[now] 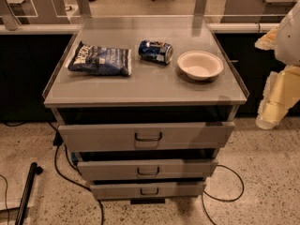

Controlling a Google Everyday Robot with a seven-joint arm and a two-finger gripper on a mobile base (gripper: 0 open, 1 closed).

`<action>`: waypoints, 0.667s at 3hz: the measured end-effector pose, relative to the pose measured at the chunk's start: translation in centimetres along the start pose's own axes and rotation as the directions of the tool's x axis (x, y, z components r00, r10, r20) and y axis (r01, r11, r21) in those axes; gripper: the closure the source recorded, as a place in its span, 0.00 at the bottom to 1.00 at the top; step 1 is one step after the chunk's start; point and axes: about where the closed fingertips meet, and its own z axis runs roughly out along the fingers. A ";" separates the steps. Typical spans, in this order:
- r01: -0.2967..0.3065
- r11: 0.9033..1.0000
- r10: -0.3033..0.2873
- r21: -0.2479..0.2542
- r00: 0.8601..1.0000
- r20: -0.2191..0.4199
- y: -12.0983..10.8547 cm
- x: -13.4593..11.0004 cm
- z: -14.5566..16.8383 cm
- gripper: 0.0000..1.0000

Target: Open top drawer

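The grey metal cabinet (150,86) holds the wide grey top drawer (103,136) directly under its flat top. The drawer front juts forward with a dark gap above it, so I judge it partly open with more pull perhaps left, and its inside is too dark to show contents. The robot's pale gripper (272,104) hangs off the cabinet's right side, clear of the small dark loop handle (148,137), and I cannot tell whether it is open or closed. On the cabinet's top lie a crinkled blue snack bag (100,60) at left, an empty-looking white round bowl (200,64) at right, and a blue drink can (155,51) on its side between them.
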 end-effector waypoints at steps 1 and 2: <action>0.000 1.000 0.000 0.009 1.000 0.007 0.0 -0.1 -0.2 0.00; 0.005 1.000 -0.006 0.020 0.998 0.060 0.3 -0.2 0.2 0.00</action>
